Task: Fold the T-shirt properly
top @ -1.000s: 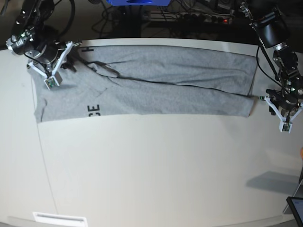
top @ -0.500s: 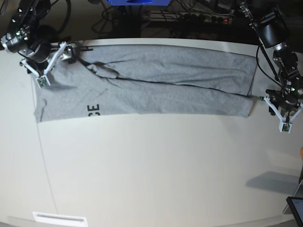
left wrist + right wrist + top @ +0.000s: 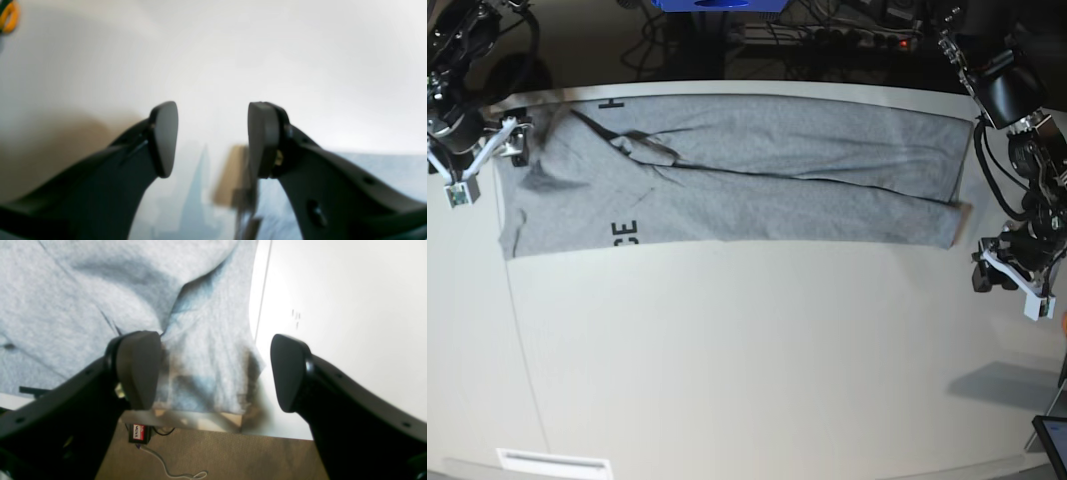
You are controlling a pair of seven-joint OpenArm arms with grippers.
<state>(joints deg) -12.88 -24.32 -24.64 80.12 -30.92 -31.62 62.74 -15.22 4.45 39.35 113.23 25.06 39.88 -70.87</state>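
Observation:
The heather-grey T-shirt (image 3: 757, 175) lies folded into a long band across the back of the table, with black letters (image 3: 625, 233) showing near its left end. My right gripper (image 3: 517, 143) is at the shirt's back left corner, open and empty. In the right wrist view the gripper (image 3: 213, 373) hovers over the shirt's edge (image 3: 206, 350); one finger is above cloth, the other above bare table. My left gripper (image 3: 982, 275) is open and empty over bare table, just past the shirt's front right corner. In the left wrist view the shirt is blurred.
The white table (image 3: 757, 360) has a thin seam (image 3: 522, 340) at its left. A dark tablet (image 3: 1052, 440) lies at the front right corner, a white strip (image 3: 554, 462) at the front left. Cables and a power strip (image 3: 827, 35) run behind the table.
My right gripper has moved left off the shirt to its back left corner. My left gripper has moved nearer the front, away from the shirt's right end. The shirt's left end shifted slightly.

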